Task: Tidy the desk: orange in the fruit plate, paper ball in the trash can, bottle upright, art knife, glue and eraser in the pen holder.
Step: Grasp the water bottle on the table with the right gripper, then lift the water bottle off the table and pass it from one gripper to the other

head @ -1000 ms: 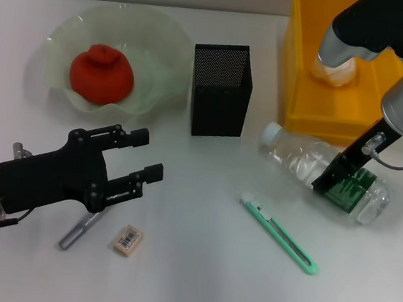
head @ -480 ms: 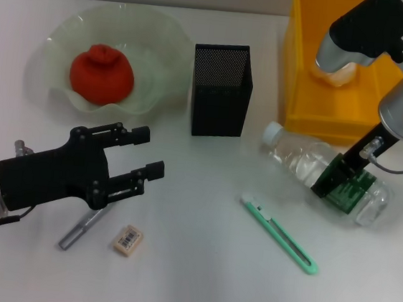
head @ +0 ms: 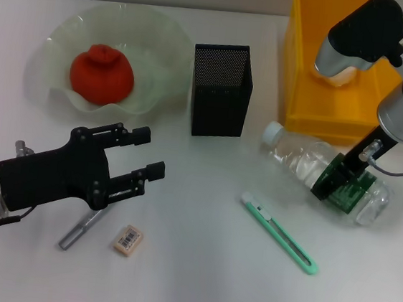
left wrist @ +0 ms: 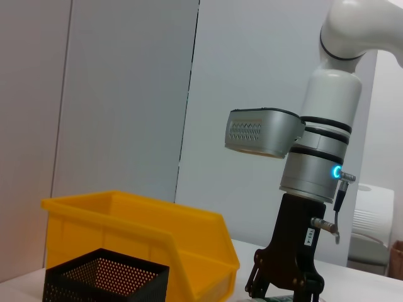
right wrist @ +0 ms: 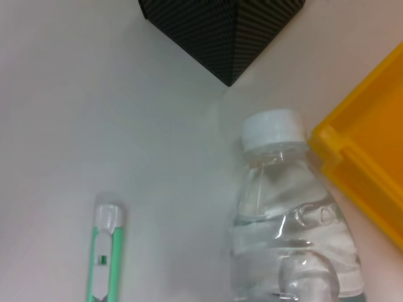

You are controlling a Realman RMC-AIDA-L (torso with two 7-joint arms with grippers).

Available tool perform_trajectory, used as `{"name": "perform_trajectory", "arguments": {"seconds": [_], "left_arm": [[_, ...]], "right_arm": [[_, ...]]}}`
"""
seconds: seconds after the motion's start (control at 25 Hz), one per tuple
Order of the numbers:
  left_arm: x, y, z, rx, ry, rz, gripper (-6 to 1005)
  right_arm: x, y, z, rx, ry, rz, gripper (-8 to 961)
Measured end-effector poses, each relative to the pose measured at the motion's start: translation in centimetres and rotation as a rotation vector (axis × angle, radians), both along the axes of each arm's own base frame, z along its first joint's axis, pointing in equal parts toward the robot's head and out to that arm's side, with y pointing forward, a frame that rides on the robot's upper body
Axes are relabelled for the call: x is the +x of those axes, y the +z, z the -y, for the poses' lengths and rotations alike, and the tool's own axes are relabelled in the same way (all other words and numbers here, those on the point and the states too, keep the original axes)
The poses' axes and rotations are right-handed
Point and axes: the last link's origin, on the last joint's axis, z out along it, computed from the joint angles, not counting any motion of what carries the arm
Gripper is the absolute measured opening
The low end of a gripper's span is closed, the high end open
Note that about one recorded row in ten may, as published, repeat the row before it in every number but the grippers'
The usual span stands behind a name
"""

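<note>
Nearest the robot, the left gripper [head: 147, 157] hovers over the white desk [head: 196, 266] with its black fingers spread apart and nothing between them. Just under and behind its fingers lies the grey glue stick [head: 81, 229], partly covered by the gripper body, and close beside that, on the robot's side, sits the eraser [head: 128, 240] with a barcode label. Ahead of the fingertips, slightly to the right, stands the black mesh pen holder [head: 221, 89]; ahead to the left is the pale green fruit plate [head: 154, 52] with the orange [head: 101, 75] already in it.

To the right of the left gripper, well apart from it, the green art knife [head: 278, 232] lies diagonally on the desk. Just beyond the knife the clear bottle [head: 298, 155] lies on its side, white cap pointing toward the pen holder. The right gripper [head: 339, 183] is down at the bottle's middle, over the green label; in the head view its fingers are dark against the label and the arm blocks part of them, so whether they clamp the bottle cannot be told. The right wrist view shows the cap and shoulder of the bottle close up, with the knife's tip to one side and no fingers.

Farthest off, past the right gripper, sits the yellow trash can [head: 303, 75], cut off by the frame edge. A pale crumpled paper ball [head: 337, 75] shows inside it, mostly hidden behind the right arm.
</note>
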Motion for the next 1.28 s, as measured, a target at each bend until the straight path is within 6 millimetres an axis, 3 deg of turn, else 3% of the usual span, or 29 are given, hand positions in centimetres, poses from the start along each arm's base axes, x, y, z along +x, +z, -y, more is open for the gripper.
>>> {"name": "perform_trajectory", "arguments": {"seconds": [0.76, 1.28], "left_arm": [[-0.2, 0.0, 0.3, 0.000, 0.007, 0.004, 597], [-0.1, 0.1, 0.2, 0.000, 0.002, 0.005, 596]], "right_arm": [[-0.4, -0.9, 0.3, -0.029, 0.028, -0.005, 767], [-1.1, 0.3, 2.0, -0.003, 0.097, -0.104, 760]]}}
